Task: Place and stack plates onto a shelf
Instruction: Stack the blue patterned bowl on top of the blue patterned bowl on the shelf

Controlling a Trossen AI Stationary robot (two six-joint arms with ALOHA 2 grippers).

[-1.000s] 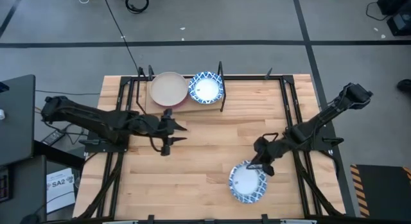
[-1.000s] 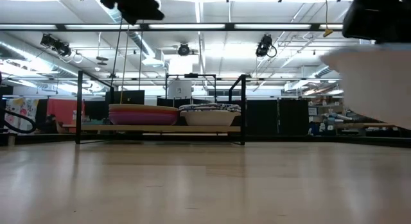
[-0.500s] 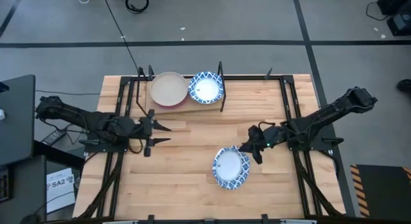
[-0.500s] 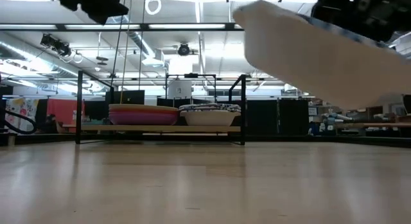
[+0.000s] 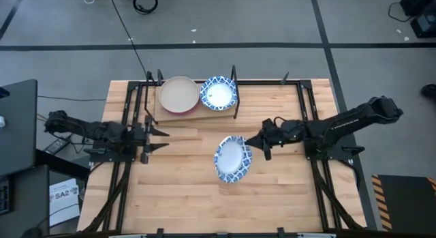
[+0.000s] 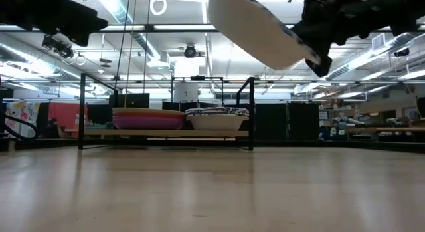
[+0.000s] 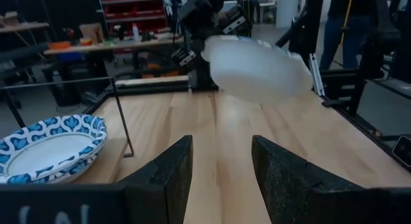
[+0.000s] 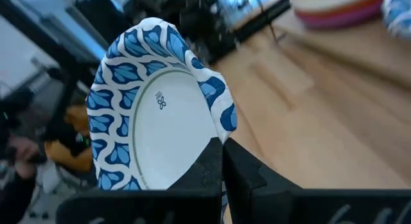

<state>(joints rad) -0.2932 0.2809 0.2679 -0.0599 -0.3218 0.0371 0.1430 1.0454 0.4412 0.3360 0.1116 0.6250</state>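
Note:
My right gripper (image 5: pixel 256 144) is shut on a blue-and-white patterned plate (image 5: pixel 232 159), held high over the table's middle; the plate also shows in the low view (image 6: pixel 255 26) and the right wrist view (image 8: pixel 157 128). The shelf (image 5: pixel 197 107) stands at the table's far edge. It carries a stack of plain plates with a beige one on top (image 5: pixel 179 93) and, beside it, blue-and-white plates (image 5: pixel 219 93). My left gripper (image 5: pixel 155 138) is open and empty near the table's left side, its fingers apart in its wrist view (image 7: pixel 218 172). My right gripper pinches the plate's patterned rim (image 8: pixel 218 129) between its two fingers, on the side nearest the table's right edge. The fingers (image 8: pixel 212 166) come about level from the table's right. The plate is lifted clear and tilted, its free side higher than the held side.
The shelf's black posts (image 5: pixel 234 73) and frame rise around the plank (image 6: pixel 166 133). Black rails of the arm frames run along the table's left (image 5: pixel 129 108) and right (image 5: pixel 310 108) sides. Bare wood lies between the shelf and the held plate.
My right gripper has carried the plate up and from the table's near right toward its middle and the shelf, and the plate has tipped more steeply. My left gripper has drawn back toward the table's left edge, still open.

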